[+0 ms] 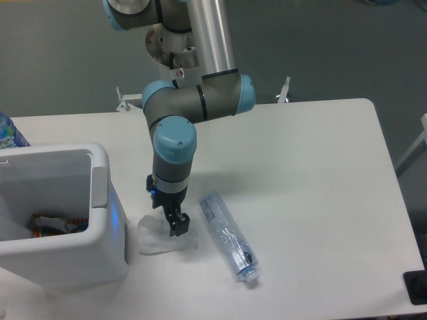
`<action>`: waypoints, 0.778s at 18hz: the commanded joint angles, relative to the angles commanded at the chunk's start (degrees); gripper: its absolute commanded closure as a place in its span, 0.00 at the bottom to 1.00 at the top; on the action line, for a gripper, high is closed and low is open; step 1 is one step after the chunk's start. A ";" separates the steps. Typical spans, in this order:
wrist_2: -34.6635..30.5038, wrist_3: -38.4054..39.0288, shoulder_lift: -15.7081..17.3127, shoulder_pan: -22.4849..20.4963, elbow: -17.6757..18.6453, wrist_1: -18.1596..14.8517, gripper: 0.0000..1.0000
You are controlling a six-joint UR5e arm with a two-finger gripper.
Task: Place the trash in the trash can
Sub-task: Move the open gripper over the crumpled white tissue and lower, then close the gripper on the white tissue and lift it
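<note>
Taking the boxy white plastic trash can (100,200) with its thick rim as the landmark, the flattened clear bluish plastic bottle (228,235) lies nearest to the camera, well to the right of the can, with its small cap pointing to the front edge of the white table (313,173). It looks light and slippery; I think the flat middle is the best place to hold it. The crumpled whitish translucent wrapper (155,235) lies just beside the can's right wall. It is probably very light and soft, so a raised fold is good to pinch. The gripper (173,225) stands directly on the wrapper, pointing down; the fingers are open, not closed on it. Farther back, the arm bends at its blue-capped elbow and rises up.
</note>
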State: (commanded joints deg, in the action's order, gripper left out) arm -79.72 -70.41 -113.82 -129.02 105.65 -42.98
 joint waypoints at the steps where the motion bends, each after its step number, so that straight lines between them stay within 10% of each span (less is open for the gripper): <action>1: 0.00 0.70 -0.09 0.09 -0.17 0.09 0.76; 5: 0.00 3.07 0.09 0.00 -1.05 0.09 0.99; 14: 0.09 15.64 -2.19 -0.17 -8.69 0.09 1.00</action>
State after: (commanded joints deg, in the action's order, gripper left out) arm -79.63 -54.77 -116.01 -129.20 96.96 -42.89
